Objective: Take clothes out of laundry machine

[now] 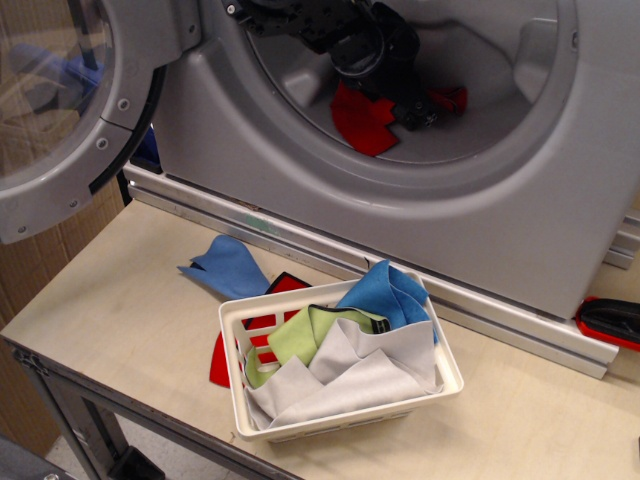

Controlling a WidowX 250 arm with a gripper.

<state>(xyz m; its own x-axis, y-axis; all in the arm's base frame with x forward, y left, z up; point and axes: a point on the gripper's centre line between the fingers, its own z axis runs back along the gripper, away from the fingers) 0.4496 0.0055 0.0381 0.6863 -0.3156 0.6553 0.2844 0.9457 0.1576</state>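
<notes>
The laundry machine (300,190) stands at the back of the table with its round door (60,110) swung open to the left. A red cloth (362,120) lies on the drum floor, and another red bit (450,98) shows to the right of my gripper. My black gripper (415,112) reaches into the drum from the upper left, its tips down on the red cloth. Its jaws are too dark to make out. Another red cloth (225,355) with a dark edge lies beside and under the white basket (450,375).
The basket holds a pale grey cloth (350,380), a lime-green cloth (300,335) and a blue cloth (390,295). Another blue cloth (225,268) lies on the table behind it. A red and black object (610,320) sits at the right edge.
</notes>
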